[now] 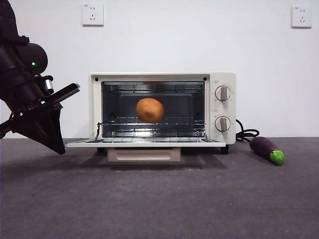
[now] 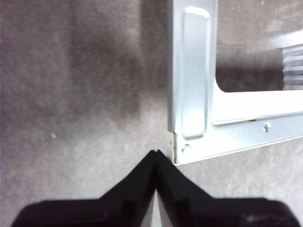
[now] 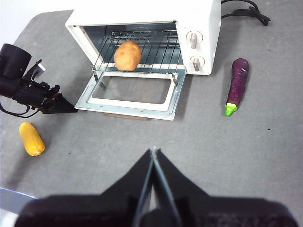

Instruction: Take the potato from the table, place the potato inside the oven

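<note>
Closest to the front camera: bare grey worktop [image 1: 159, 199], dark and mottled. Behind it, cream oven [image 1: 162, 109] with door [image 1: 144, 143] dropped flat and open. Potato [image 1: 149, 110] sitting on the wire rack [image 1: 149, 130] inside, left of centre, clear of both grippers. Two knobs [image 1: 223, 93] on the oven's right panel. Purple eggplant [image 1: 266, 149] with green tip lying on the worktop to the right of the oven, apart from it. Yellow corn cob [image 3: 31, 138] on the worktop at the other side, seen only from the right wrist.

Left gripper [image 2: 156, 152] low at the outer left corner of the open door, just beside its metal edge, jaws clenched tip to tip on nothing. Right gripper [image 3: 153, 150] held high over the worktop in front of the oven, well apart from everything, jaws likewise pressed together and empty.
</note>
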Action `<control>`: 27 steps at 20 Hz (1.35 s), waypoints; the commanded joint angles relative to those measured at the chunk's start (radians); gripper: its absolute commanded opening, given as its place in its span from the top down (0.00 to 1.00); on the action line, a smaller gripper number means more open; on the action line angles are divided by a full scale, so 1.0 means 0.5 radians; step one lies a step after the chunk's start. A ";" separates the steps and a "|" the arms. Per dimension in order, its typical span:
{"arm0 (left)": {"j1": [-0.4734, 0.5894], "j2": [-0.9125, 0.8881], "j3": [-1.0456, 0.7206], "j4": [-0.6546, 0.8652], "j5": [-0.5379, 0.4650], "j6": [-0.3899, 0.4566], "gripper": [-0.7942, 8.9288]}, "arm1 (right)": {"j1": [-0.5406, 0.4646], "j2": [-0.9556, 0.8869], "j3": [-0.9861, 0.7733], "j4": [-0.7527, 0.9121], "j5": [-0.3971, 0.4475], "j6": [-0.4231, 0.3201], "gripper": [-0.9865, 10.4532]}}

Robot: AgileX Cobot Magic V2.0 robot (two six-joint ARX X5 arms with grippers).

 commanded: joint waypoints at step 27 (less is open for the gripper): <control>0.133 0.052 -0.011 0.189 0.544 -0.326 0.92 | 0.003 -0.005 -0.014 -0.045 0.001 0.039 0.92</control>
